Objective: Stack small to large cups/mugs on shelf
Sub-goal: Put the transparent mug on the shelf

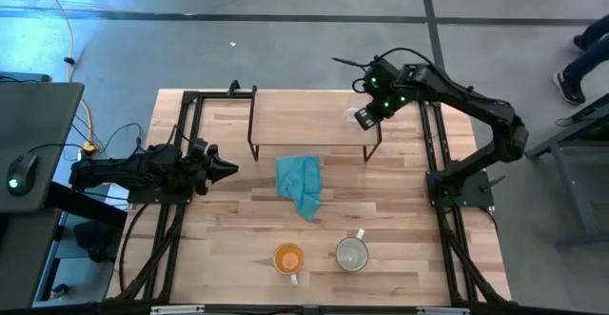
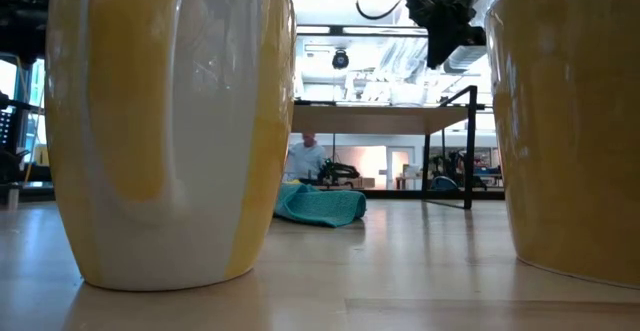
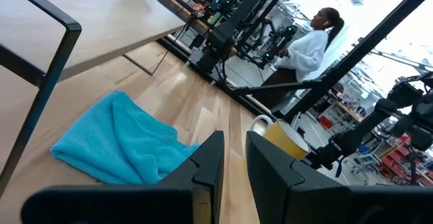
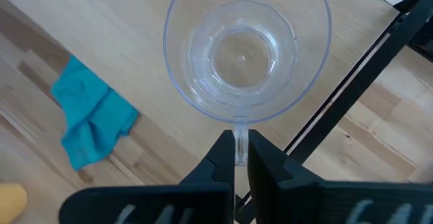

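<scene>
My right gripper (image 1: 364, 117) is shut on the small clear glass cup (image 4: 243, 48) over the right end of the shelf (image 1: 304, 115), a light-wood board on thin black legs. The cup's mouth faces up; whether its base touches the board I cannot tell. The orange mug (image 1: 288, 258) and the pale cream-grey mug (image 1: 351, 254) stand upright side by side near the table's near edge and fill the foreground of the low view (image 2: 170, 121) (image 2: 570, 121). My left gripper (image 1: 225, 169) waits slightly open at the table's left, level, pointing right. My right gripper pinches a thin clear handle-like strip (image 4: 240, 139) that juts from the glass cup's rim, between its two fingers (image 4: 220, 160). The fingers come from above, pointing down. The cup sits upright in the hold, mouth up, over the shelf board.
A teal cloth (image 1: 301, 187) lies crumpled on the table in front of the shelf, between it and the mugs. Black frame rails (image 1: 176, 144) run along both table sides. A person (image 3: 304, 45) sits in the room beyond.
</scene>
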Controlling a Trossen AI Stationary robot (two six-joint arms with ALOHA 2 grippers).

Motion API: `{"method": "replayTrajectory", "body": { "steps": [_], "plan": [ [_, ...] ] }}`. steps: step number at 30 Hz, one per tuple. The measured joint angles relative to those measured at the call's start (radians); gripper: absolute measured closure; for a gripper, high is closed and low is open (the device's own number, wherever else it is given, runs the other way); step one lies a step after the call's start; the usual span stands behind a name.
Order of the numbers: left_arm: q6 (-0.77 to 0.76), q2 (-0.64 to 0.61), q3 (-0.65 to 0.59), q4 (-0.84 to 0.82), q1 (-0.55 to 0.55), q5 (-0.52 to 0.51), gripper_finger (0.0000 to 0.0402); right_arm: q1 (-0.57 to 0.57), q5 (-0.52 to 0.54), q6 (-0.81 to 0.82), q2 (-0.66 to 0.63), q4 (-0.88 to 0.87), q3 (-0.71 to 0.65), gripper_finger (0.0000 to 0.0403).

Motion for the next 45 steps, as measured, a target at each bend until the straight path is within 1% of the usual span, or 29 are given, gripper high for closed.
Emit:
{"method": "replayTrajectory", "body": {
  "steps": [10,18,28,40,45],
  "plan": [
    [0.0,0.0,0.0,-0.001,0.0,0.002,0.0348,0.031,-0.015,-0.012,0.05,0.005,0.0,0.0403],
    [-0.003,0.0,0.0,-0.001,0.0,0.004,0.0348,0.031,-0.019,-0.012,0.05,-0.004,0.004,0.04],
    [-0.003,0.0,0.0,-0.002,0.0,0.004,0.0348,0.022,-0.023,-0.023,0.051,-0.021,0.039,0.0392],
    [-0.003,0.0,0.0,-0.001,0.0,0.004,0.0348,0.022,-0.026,-0.023,0.051,-0.037,0.04,0.039],
    [-0.003,0.0,0.0,-0.001,0.0,0.004,0.0348,0.022,-0.027,-0.023,0.051,-0.037,0.04,0.037]
  ]
}}
